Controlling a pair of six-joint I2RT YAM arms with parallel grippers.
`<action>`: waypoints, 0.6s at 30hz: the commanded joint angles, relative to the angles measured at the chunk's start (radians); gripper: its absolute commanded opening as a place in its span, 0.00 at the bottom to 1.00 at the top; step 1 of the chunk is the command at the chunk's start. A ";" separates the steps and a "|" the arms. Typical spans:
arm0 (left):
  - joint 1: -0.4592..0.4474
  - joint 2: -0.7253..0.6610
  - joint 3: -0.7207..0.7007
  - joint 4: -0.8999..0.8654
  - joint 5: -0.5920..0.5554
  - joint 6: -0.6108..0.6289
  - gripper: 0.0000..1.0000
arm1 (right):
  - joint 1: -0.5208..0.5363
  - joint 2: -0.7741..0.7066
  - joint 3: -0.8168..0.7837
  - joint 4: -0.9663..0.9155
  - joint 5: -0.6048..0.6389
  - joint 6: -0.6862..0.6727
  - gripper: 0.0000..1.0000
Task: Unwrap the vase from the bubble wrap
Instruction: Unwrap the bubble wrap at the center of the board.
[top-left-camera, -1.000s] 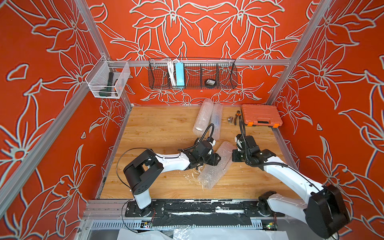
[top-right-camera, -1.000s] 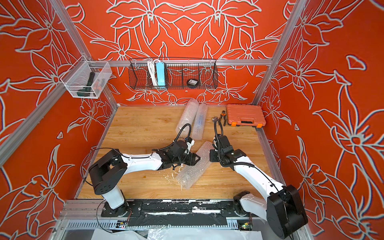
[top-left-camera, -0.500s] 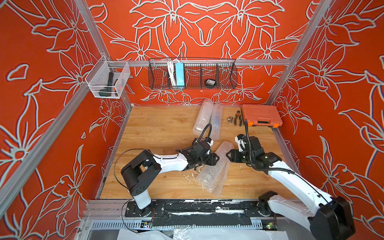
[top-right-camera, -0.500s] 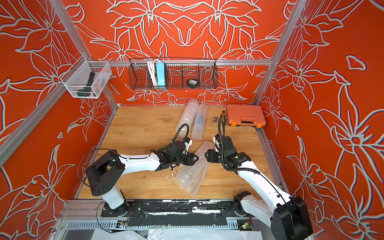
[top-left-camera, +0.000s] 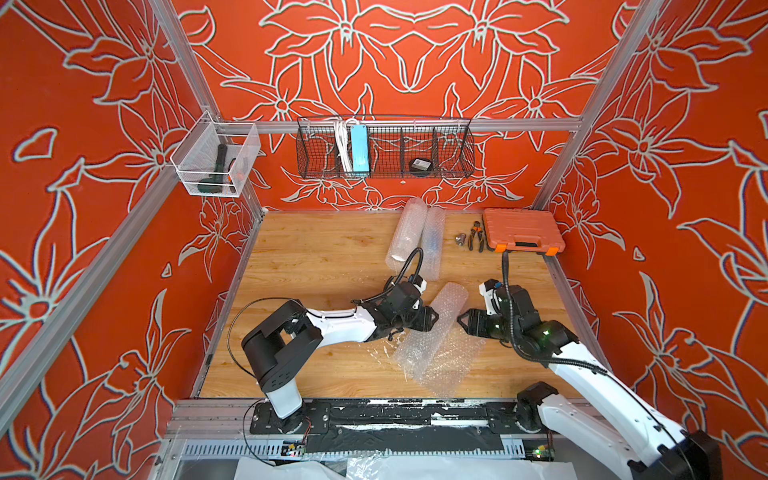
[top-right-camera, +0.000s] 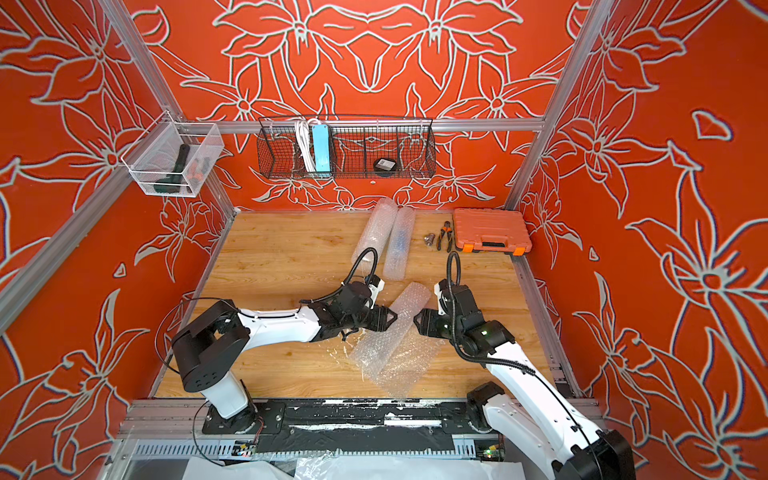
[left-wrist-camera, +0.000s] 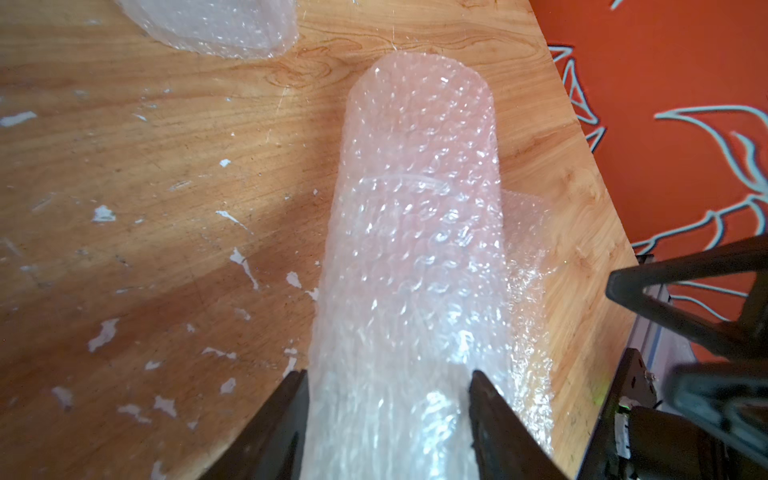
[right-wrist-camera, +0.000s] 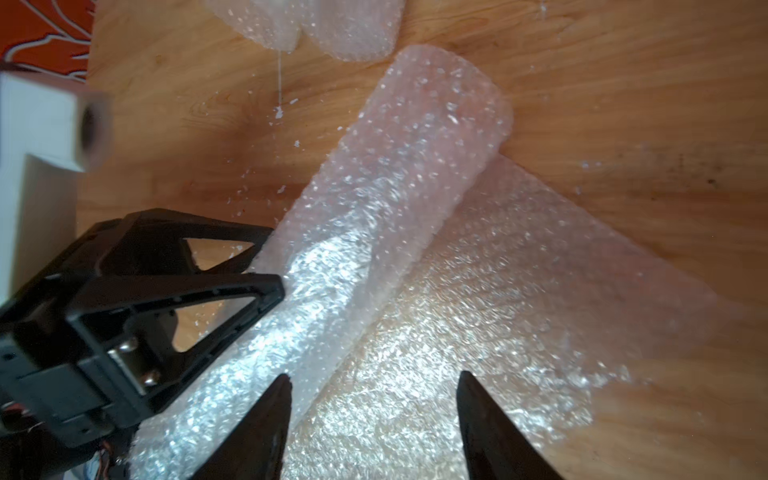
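A roll of bubble wrap (top-left-camera: 448, 301) (top-right-camera: 409, 303) lies slantwise on the wooden floor (top-left-camera: 316, 257), and a loose flap (top-left-camera: 440, 353) of it is spread flat toward the front. The vase is hidden inside the wrap. My left gripper (top-left-camera: 432, 318) (left-wrist-camera: 388, 376) is shut on the roll (left-wrist-camera: 419, 208), one finger against each side. Opposite it, my right gripper (top-left-camera: 461, 320) (right-wrist-camera: 372, 378) stands open over the flap (right-wrist-camera: 519, 291), right beside the roll (right-wrist-camera: 395, 174), and holds nothing. The left gripper's fingers (right-wrist-camera: 266, 286) also show in the right wrist view.
Two more bubble-wrap rolls (top-left-camera: 409, 232) (top-left-camera: 433, 241) lie at the back of the floor. An orange tool case (top-left-camera: 521, 230), pliers (top-left-camera: 475, 235) and a small metal part (top-left-camera: 459, 239) sit back right. A wire basket (top-left-camera: 384, 147) and a clear bin (top-left-camera: 216, 164) hang on the walls.
My right gripper has gone from shut to open, and its arm has moved a little toward the front. The loose flap now lies spread wider. The left gripper keeps its hold.
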 joint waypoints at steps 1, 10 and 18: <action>0.001 0.000 -0.035 -0.115 -0.015 0.004 0.58 | -0.004 -0.011 -0.051 -0.089 0.111 0.077 0.60; 0.001 -0.004 -0.030 -0.126 -0.021 0.009 0.58 | -0.005 0.025 -0.148 -0.035 0.114 0.179 0.55; 0.001 -0.019 -0.037 -0.132 -0.040 0.006 0.58 | -0.004 -0.001 -0.187 -0.046 0.135 0.242 0.55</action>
